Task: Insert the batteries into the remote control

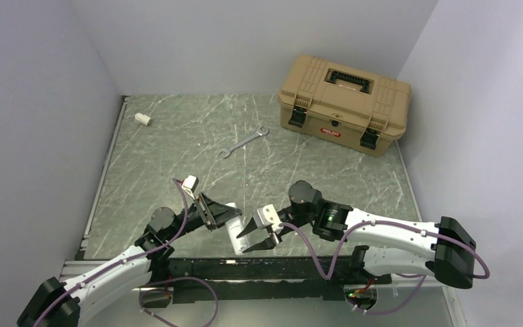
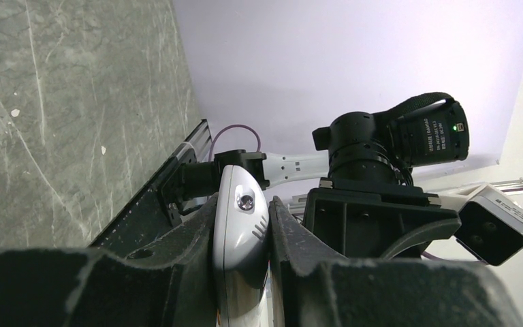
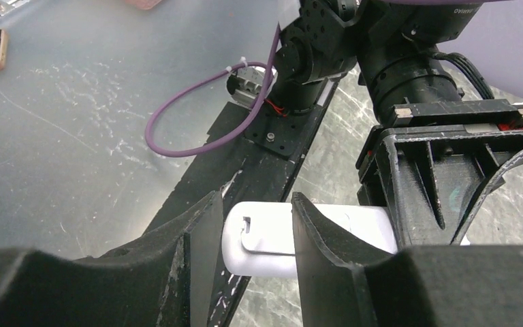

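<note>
Left claw (image 2: 243, 208): gripping the remote control (image 2: 240, 238) by its front and back faces, holding it above the table (image 1: 177, 150), likely steadying it for the other arm.
Right claw (image 3: 253, 204): hanging parted, gripping nothing, fingers straddling the remote control's rounded end, probably lining up on the cover latch (image 3: 246, 228).
Batteries: not showing in any view.
Obstruction: both claws crowding each other at the near edge.
Farther off: wrench (image 1: 242, 143), white tube stub (image 1: 142, 119) and tan toolbox (image 1: 344, 102) lying well apart from the work.

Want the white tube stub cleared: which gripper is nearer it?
Left. The white tube stub lies far-left of both; the left gripper is closer, the right gripper farther right.
</note>
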`<state>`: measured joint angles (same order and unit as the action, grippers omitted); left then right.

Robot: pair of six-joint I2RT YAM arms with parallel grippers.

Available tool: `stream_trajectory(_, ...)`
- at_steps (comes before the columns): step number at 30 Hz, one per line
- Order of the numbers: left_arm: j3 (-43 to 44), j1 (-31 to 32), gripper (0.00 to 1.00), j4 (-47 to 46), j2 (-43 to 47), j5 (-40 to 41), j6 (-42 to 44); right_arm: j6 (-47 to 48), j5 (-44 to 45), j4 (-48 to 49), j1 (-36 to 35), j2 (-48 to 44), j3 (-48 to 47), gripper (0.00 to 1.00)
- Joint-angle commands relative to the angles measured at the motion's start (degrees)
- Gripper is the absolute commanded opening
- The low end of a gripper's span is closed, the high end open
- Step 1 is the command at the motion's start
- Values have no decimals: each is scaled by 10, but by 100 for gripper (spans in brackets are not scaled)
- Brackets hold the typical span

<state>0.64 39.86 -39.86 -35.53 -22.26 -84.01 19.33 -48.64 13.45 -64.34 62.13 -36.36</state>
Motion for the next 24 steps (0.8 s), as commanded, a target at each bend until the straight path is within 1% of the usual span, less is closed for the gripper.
stream_trajectory(1,19,4,0,-48,0,-7,-14,12,-29,38,-3,6,-11,44)
stream_trajectory(7,20,5,0,-50,-1,-8,-15,8,-28,47,-4,11,-4,44)
stream_trajectory(12,15,5,0,-54,5,-3,-24,14,-19,46,-5,14,-2,41)
stream_trajectory(18,19,7,0,-31,21,0,-19,13,-18,52,-5,17,0,41)
stream_trajectory(24,18,7,0,-40,16,-1,-21,13,-20,46,-6,23,-2,41)
